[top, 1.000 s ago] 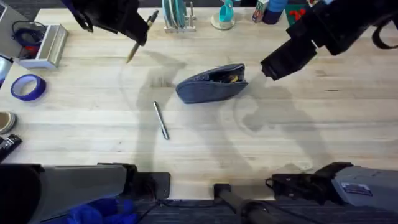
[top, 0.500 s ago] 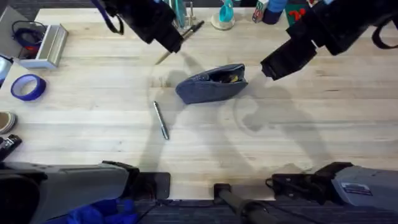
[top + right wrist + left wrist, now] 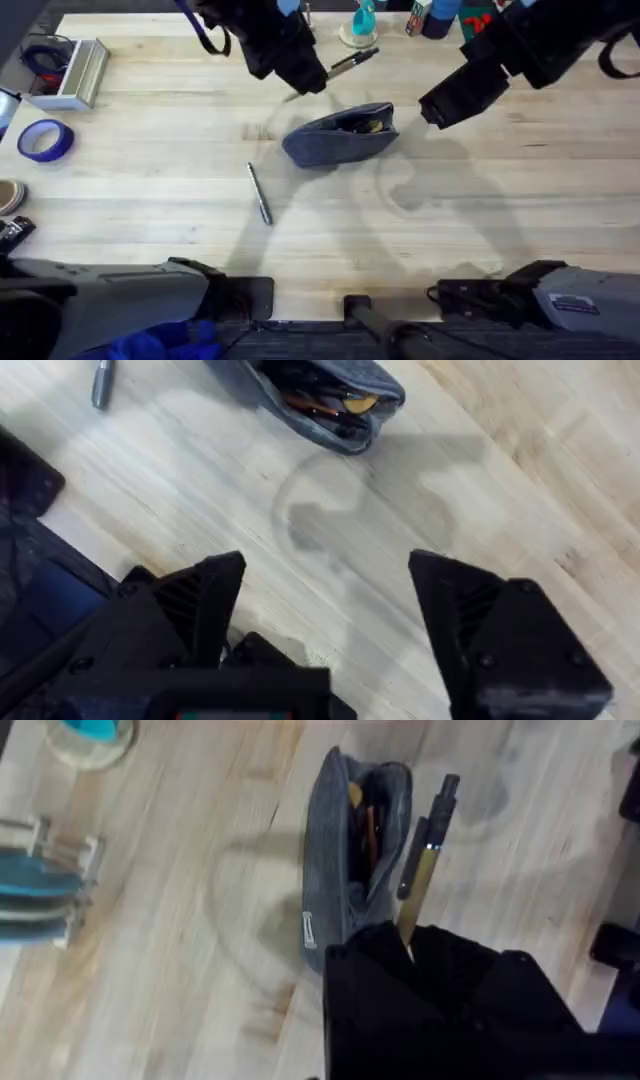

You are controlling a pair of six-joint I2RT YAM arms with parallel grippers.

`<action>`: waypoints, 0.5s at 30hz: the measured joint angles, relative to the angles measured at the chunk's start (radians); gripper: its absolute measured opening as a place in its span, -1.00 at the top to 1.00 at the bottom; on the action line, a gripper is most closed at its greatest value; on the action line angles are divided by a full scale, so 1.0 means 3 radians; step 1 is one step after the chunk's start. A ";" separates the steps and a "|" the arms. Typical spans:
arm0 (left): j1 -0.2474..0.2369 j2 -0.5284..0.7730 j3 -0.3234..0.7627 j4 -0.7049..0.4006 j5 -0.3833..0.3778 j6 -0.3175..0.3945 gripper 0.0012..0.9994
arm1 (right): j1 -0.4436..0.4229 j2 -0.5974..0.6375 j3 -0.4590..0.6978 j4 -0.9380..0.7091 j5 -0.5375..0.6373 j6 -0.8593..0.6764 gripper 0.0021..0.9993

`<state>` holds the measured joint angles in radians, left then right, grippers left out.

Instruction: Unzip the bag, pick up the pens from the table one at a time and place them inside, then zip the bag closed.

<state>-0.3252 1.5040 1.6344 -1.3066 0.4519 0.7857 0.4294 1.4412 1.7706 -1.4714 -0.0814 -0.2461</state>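
Nearest the arm bases, the silver-grey pen (image 3: 260, 194) lies alone on the wooden surface (image 3: 150, 210), well apart from either gripper. Farther out, the bag (image 3: 340, 134) rests on its side with the zipper already open, its mouth gaping and some contents showing inside. Just beyond it, the left gripper (image 3: 312, 80) hangs above the bag's far edge, jaws pinching the yellow pen (image 3: 424, 870), whose dark end juts off to the right. Off to the right of the bag, the right gripper (image 3: 325, 595) hovers over bare wood, jaws spread wide and holding nothing.

The step in hand looks like placing the first pen. Next, the left arm would need to tilt the pen along the pouch's mouth, lower the tip inside, then release. The silver-grey pen and the zipping remain to be done.
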 joint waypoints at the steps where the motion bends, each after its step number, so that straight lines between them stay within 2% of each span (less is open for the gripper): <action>1: 0.0000 0.0000 0.0000 0.0023 0.0052 0.0053 0.92 | 0.0000 0.0001 0.0000 0.0000 0.0000 0.0000 -0.99; 7: 0.0001 0.0001 0.0000 0.0155 0.0242 0.0205 0.92 | 0.0000 0.0001 0.0000 0.0000 0.0000 0.0000 -0.99; 15: -0.0037 0.0111 0.0001 0.0203 0.0356 0.0253 0.92 | 0.0000 0.0001 0.0000 0.0000 0.0000 0.0000 -0.99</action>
<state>-0.3362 1.5371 1.6348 -1.2458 0.5588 0.8616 0.4294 1.4414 1.7706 -1.4713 -0.0814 -0.2462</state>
